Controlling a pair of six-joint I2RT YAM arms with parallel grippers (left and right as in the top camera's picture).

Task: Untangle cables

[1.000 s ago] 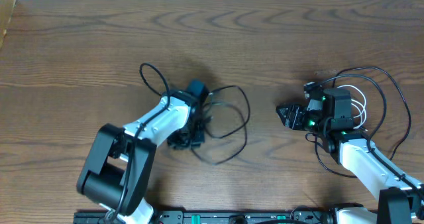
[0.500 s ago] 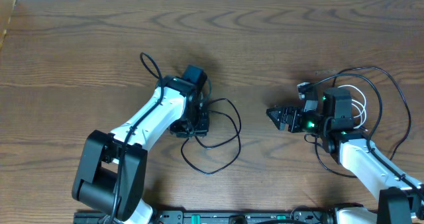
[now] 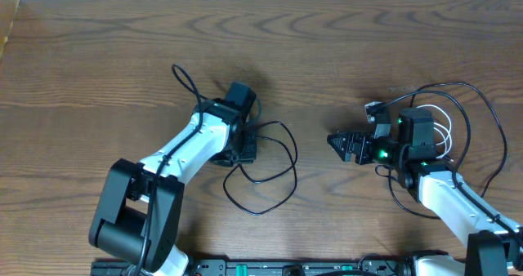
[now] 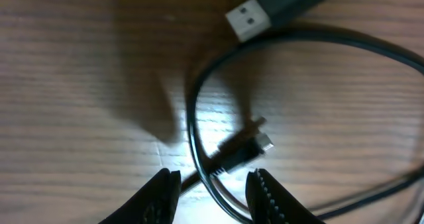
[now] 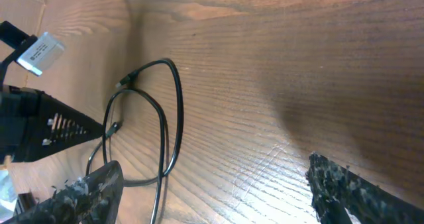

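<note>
The left gripper [image 4: 212, 187] is hovering half open astride the black cable [image 4: 191, 121] beside a small plug [image 4: 246, 146], gripping nothing, seemingly lining up a grasp that is calling for a square close on the thin strand. Farther off, the right gripper [image 3: 340, 144] is gaping wide and empty, the white cable [image 3: 445, 131] lying behind it, well apart.

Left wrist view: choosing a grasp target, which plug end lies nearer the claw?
The small slim black plug with a metal tip, just ahead of the left claw; the wide flat plug with a pale metal face lies farther, at the top.
</note>
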